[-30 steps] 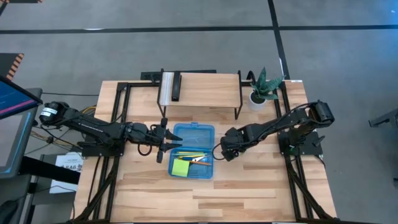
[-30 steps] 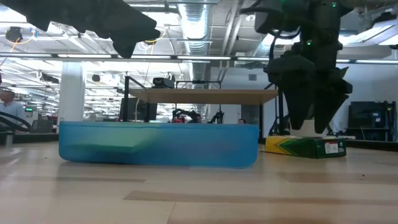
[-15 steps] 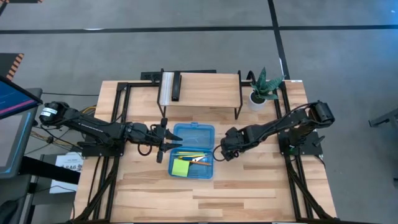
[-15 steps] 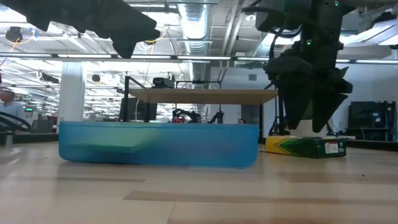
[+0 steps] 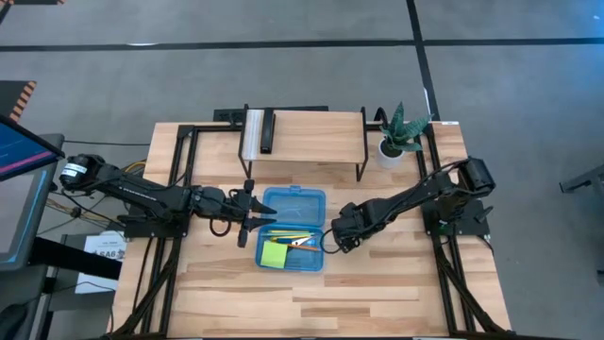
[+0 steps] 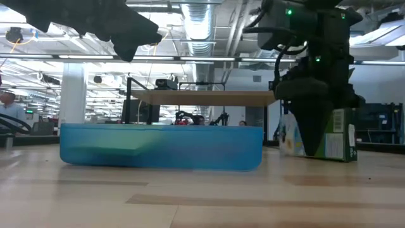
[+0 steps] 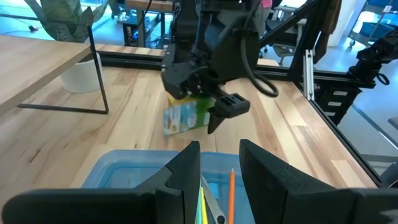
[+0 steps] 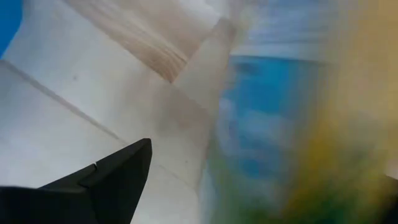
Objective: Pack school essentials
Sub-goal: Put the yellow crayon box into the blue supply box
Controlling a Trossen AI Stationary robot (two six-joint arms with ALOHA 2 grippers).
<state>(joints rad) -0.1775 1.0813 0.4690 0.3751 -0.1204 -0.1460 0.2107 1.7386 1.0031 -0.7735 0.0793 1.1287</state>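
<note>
The blue translucent case (image 5: 294,196) lies open mid-table. It holds a lime-green sticky-note pad (image 5: 274,253), yellow and orange pencils (image 5: 294,236) and scissors (image 5: 304,244). My left gripper (image 5: 253,219) hovers open and empty over the case's left edge. My right gripper (image 5: 338,238) is just right of the case, pointing down at the yellow-green crayon box (image 7: 185,117). The box stands tipped up on one edge on the table and also shows in the low view (image 6: 338,133). The pen and eraser do not show. My right gripper comes at the crayon box from above. One finger (image 8: 106,180) stands clear of the box's face (image 8: 280,143), with table showing between them. The box hides the other finger, so I cannot tell how it meets the box. The box's lower edge (image 7: 186,130) rests on the table.
A wooden riser shelf (image 5: 311,127) stands at the back, with a white strip (image 5: 253,134) and a black bar (image 5: 267,132) on it. A potted green plant (image 5: 401,132) stands at the back right. Bare table lies in front of the case. A person (image 6: 7,104) is far behind the table.
My right gripper has gone a little toward the table's near edge and down. The crayon box, which lay flat on the table beside the case, has tipped up onto an edge and now stands nearly upright.
</note>
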